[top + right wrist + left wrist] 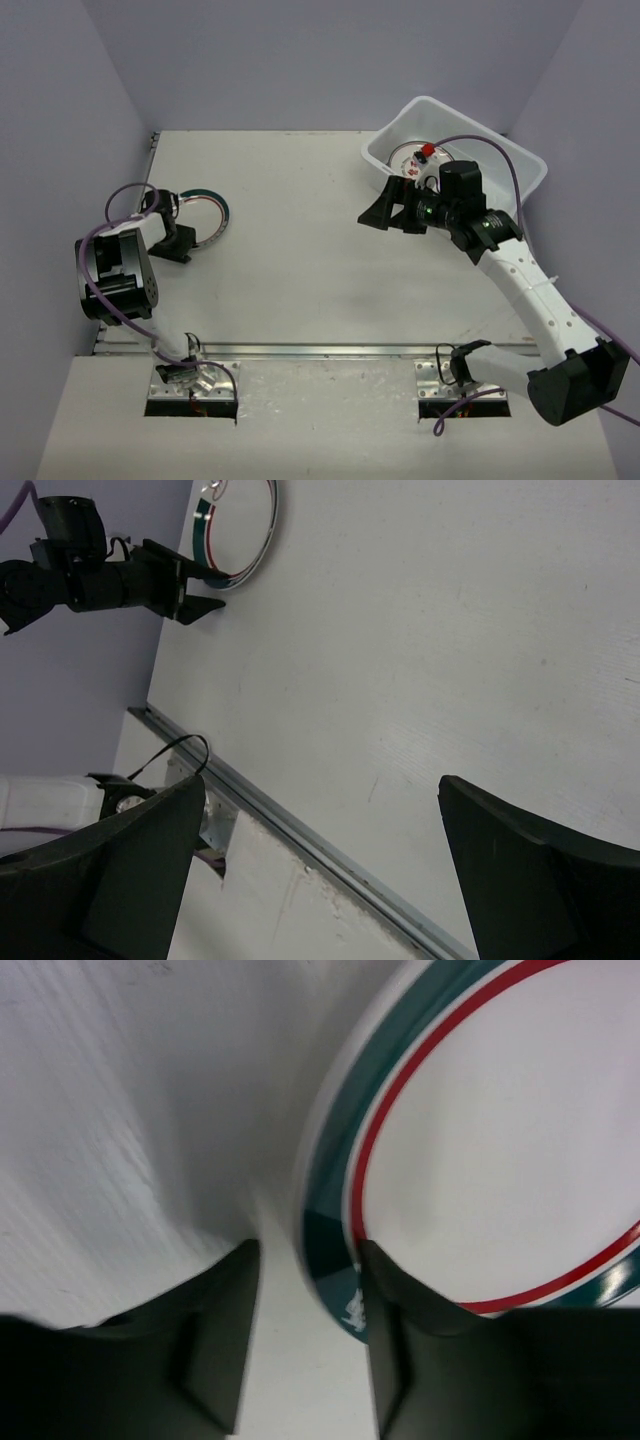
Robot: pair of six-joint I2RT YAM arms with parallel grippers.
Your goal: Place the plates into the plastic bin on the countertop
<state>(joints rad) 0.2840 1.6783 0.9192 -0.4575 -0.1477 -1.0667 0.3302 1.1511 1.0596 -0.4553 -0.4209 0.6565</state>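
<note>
A round white plate with a teal rim and red ring lies on the countertop at the left. My left gripper is at the plate's near edge. In the left wrist view its jaws straddle the plate: the right finger lies over the rim and countertop shows between the rim and the left finger. My right gripper hangs wide open and holding nothing just in front of the plastic bin. A plate with red marks lies in the bin.
A metal rail runs along the countertop's front edge, also seen in the right wrist view. Purple walls close in the left, back and right sides. The right wrist view takes in the far plate and the left gripper.
</note>
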